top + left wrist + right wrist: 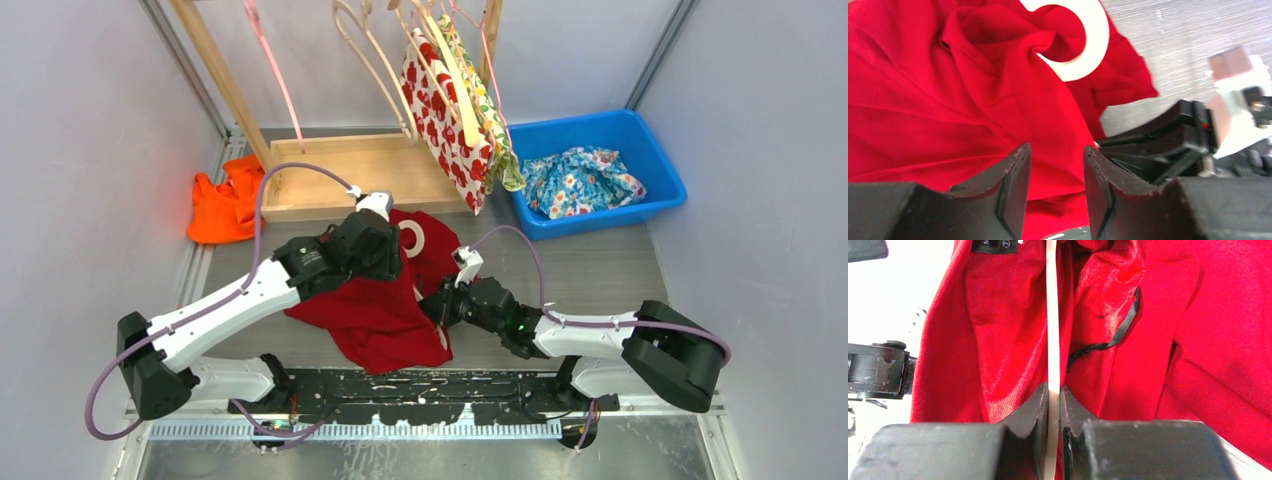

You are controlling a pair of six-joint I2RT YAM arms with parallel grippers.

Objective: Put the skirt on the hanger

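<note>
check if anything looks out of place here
An orange garment lies crumpled at the far left, beside the wooden rack base rather than in the blue bin. The red skirt is bunched around the white hanger, not hung.

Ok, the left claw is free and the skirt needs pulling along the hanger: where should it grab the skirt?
Probably the raised fold of the red skirt beside the white hanger, left claw coming from above. That ridge stands off the flatter cloth, so open jaws can straddle it; the right claw pins the hanger.
</note>
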